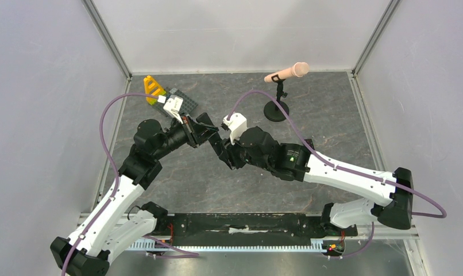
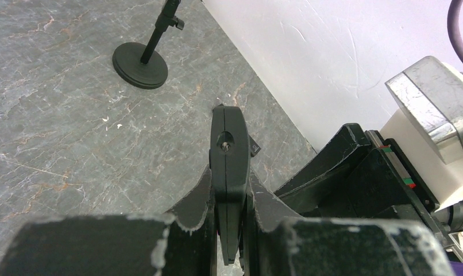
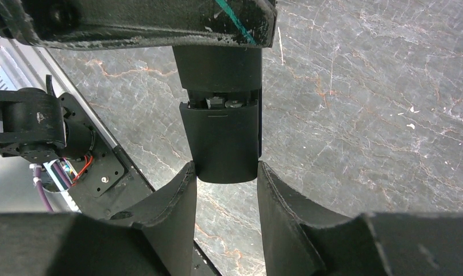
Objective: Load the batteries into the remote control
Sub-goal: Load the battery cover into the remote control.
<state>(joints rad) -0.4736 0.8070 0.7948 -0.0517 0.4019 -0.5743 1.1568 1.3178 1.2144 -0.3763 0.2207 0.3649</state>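
The remote control (image 2: 229, 150) is a slim black bar held in the air over the table. My left gripper (image 2: 229, 183) is shut on it, and in the left wrist view it shows edge-on. In the right wrist view its plain back faces me. Its small cover (image 3: 220, 144) is slid a little off the body, leaving a narrow gap (image 3: 223, 103) with small metal parts inside. My right gripper (image 3: 224, 169) is shut on the rounded end of that cover. In the top view the left gripper (image 1: 203, 127) and the right gripper (image 1: 216, 141) meet nose to nose. No batteries can be made out.
A black microphone stand (image 1: 277, 109) with a pink-headed microphone stands at the back right, and its round base (image 2: 140, 64) shows in the left wrist view. A grey studded plate (image 1: 182, 104) with a yellow piece (image 1: 153, 87) lies at the back left. White walls enclose the grey marbled table (image 1: 332, 121).
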